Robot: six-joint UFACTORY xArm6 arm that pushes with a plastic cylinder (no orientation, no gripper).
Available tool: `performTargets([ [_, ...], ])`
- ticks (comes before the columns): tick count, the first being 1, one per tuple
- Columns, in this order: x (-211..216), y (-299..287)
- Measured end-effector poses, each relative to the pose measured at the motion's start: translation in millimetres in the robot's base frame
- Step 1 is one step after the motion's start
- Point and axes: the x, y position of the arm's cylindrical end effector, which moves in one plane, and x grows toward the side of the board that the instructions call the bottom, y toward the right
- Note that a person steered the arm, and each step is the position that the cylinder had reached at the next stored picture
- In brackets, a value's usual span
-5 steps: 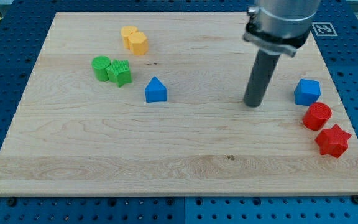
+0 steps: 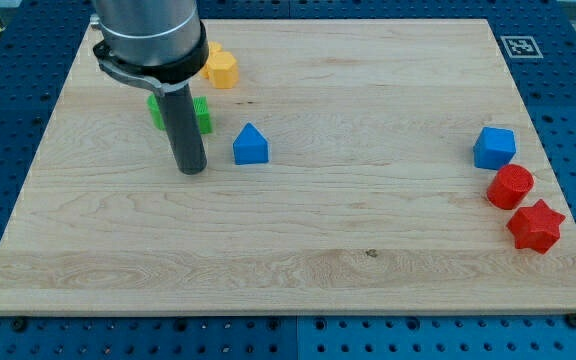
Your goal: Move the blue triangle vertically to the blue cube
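Observation:
The blue triangle [image 2: 250, 145] sits on the wooden board [image 2: 288, 260] left of centre. The blue cube [image 2: 494, 148] sits near the view's right edge, at about the same height in the view. My tip [image 2: 190, 168] rests on the board just left of the blue triangle, a small gap apart from it. The rod stands in front of the green blocks and hides part of them.
Two green blocks [image 2: 201, 112] sit behind the rod, partly hidden. A yellow block [image 2: 220, 68] lies above them. A red cylinder [image 2: 510, 186] and a red star [image 2: 535, 225] sit below the blue cube at the right edge.
My tip has moved from right of centre, near the blue cube, across to the view's left, and now stands just left of the blue triangle. No block has moved.

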Motion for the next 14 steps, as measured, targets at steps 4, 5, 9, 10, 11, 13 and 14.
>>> performTargets([
  [4,-18,131],
  [5,-32,148],
  [9,-42,86],
  [10,-74,90],
  [11,-103,118],
  [13,-102,147],
  [14,-94,140],
])
